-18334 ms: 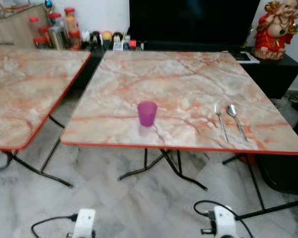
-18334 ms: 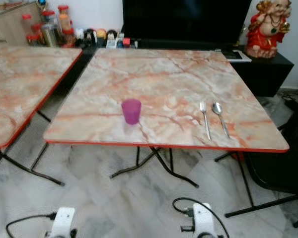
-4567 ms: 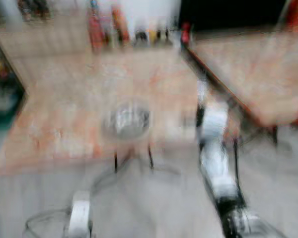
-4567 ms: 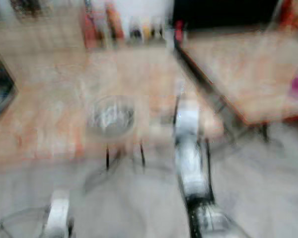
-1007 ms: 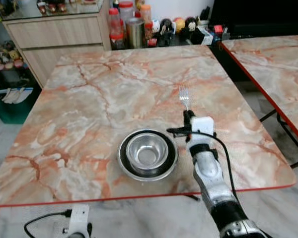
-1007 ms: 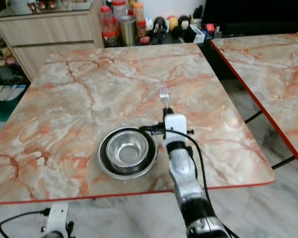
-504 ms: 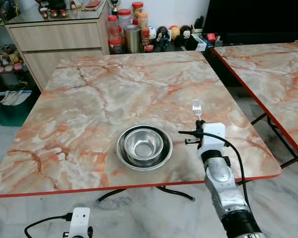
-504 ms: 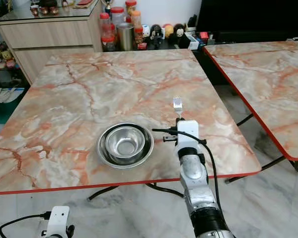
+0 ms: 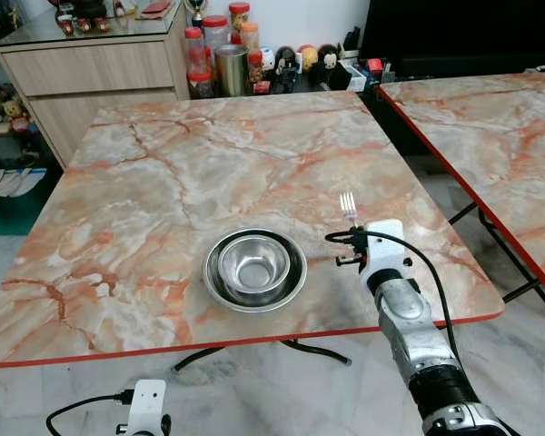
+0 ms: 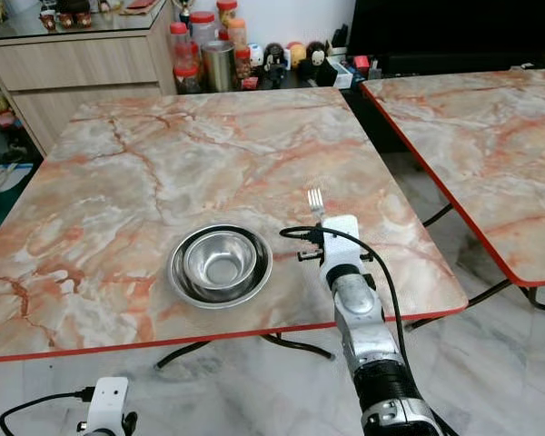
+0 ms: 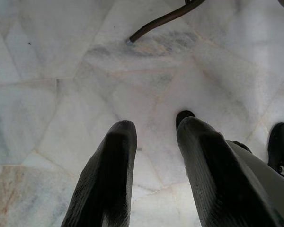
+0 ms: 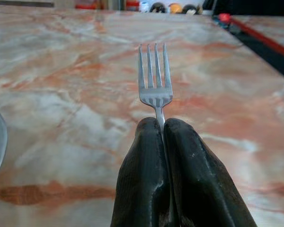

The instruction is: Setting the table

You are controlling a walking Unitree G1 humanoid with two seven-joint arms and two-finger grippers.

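My right gripper point(image 12: 160, 124) is shut on a steel fork point(image 12: 155, 80) whose tines stick out past the fingertips. In the eye views the fork point(image 9: 348, 206) is held just above the marble table point(image 9: 145, 182), to the right of a steel bowl point(image 9: 253, 264) that sits inside a steel plate point(image 9: 219, 289) near the front edge. The right arm reaches in from the front right. My left gripper point(image 11: 154, 127) hangs over the floor at about table height, open, with nothing between its fingers.
A second marble table point(image 9: 490, 118) with a red edge stands to the right, across a narrow gap. Jars and small figures point(image 9: 232, 64) line the back by a wooden cabinet point(image 9: 91, 73). A green bin point(image 9: 9, 195) sits on the left. Marble floor lies below.
The view has shifted slightly. My right gripper with the fork has moved a little left, closer to the bowl and plate. Bowl and plate stay put.
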